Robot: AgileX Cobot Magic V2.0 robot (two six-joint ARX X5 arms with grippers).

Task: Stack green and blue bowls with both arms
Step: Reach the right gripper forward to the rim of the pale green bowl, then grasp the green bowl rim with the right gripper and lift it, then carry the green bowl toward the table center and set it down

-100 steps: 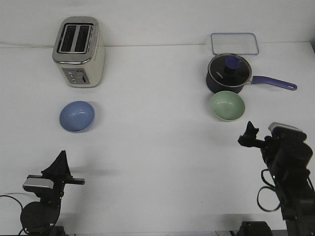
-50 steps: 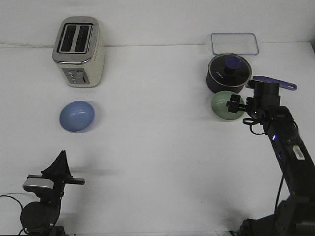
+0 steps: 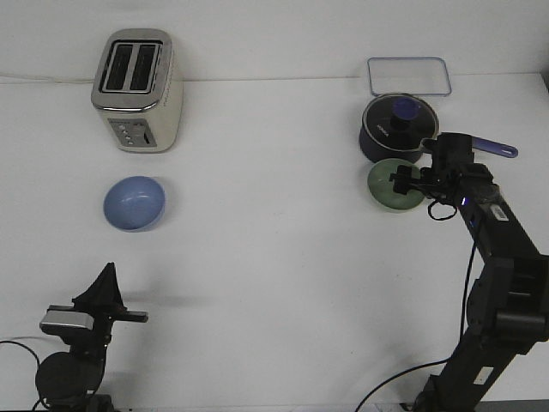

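The pale green bowl [image 3: 383, 190] sits at the right of the table, just in front of the navy saucepan. My right gripper [image 3: 405, 181] reaches over the bowl's right rim, its fingers look open at the rim, and the arm hides that side of the bowl. The periwinkle blue bowl [image 3: 135, 203] sits alone at the left, in front of the toaster. My left gripper [image 3: 108, 281] rests low at the front left, well short of the blue bowl, its fingers meeting in a point and holding nothing.
A cream and chrome toaster [image 3: 137, 90] stands at the back left. The navy saucepan [image 3: 396, 129] with lid and long handle [image 3: 489, 145] is right behind the green bowl. A clear rectangular lid [image 3: 409, 75] lies at the back right.
My right arm has swung up from the front right to the green bowl and settled its gripper lower on the bowl's right rim. The left arm and both bowls have not moved.
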